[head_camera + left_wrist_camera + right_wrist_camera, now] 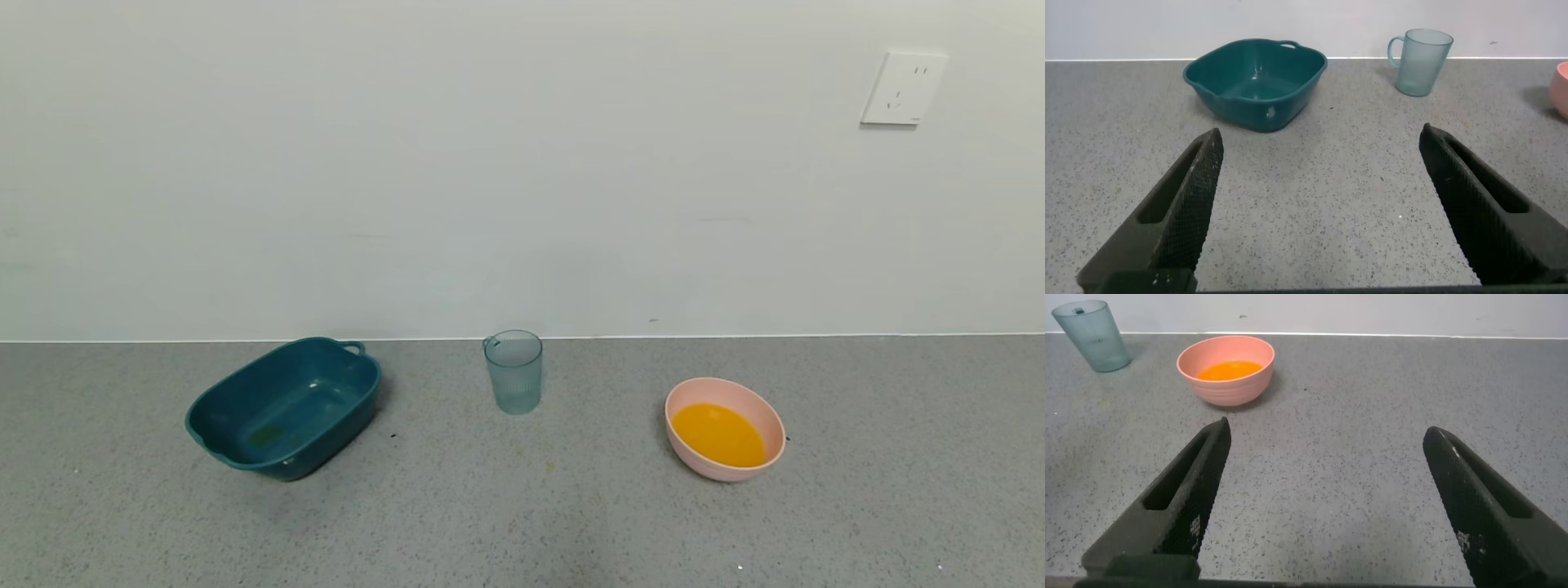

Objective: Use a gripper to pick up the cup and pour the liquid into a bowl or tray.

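Ribbed pale blue-green transparent cup (513, 372) is seen empty, upright on grey speckled worktop (522, 523); orange liquid (718, 434) sits in round pink plastic bowl (725, 429). Left claw (1319, 212) and right claw (1327, 506) are spread wide, nothing held. Risk judged: bowl knocked, liquid spilled.

The cup (513, 372) is translucent ribbed plastic, pale blue-green. The bowl (762, 412) looks like smooth matt pink plastic, the liquid (718, 434) in it opaque orange. The tub (286, 406) — dark teal plastic — shines faintly. The counter (522, 523) is speckled grey, perhaps stone — finely rough.
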Robot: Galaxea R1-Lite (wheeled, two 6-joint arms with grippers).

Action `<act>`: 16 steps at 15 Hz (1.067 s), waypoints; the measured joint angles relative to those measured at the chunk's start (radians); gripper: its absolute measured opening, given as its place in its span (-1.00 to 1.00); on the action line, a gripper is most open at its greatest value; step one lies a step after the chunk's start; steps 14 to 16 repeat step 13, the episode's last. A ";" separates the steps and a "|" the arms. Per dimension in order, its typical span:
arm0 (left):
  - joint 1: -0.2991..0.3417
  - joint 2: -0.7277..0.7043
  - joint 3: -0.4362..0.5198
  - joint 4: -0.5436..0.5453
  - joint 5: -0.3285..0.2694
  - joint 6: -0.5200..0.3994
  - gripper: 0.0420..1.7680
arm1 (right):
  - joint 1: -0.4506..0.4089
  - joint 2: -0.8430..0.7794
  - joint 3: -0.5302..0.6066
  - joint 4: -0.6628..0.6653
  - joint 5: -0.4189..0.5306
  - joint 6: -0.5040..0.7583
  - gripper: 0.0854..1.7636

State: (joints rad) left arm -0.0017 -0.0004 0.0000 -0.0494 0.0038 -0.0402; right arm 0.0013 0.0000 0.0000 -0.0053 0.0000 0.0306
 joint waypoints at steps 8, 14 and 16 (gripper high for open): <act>0.000 0.000 0.000 0.037 -0.014 0.109 0.94 | 0.000 0.000 0.000 0.000 0.000 0.000 0.94; 0.000 0.000 0.000 0.039 -0.014 0.109 0.94 | 0.000 0.000 0.000 0.000 0.000 0.000 0.94; 0.000 0.000 0.000 0.039 -0.014 0.109 0.94 | 0.000 0.000 0.000 0.000 0.000 0.000 0.94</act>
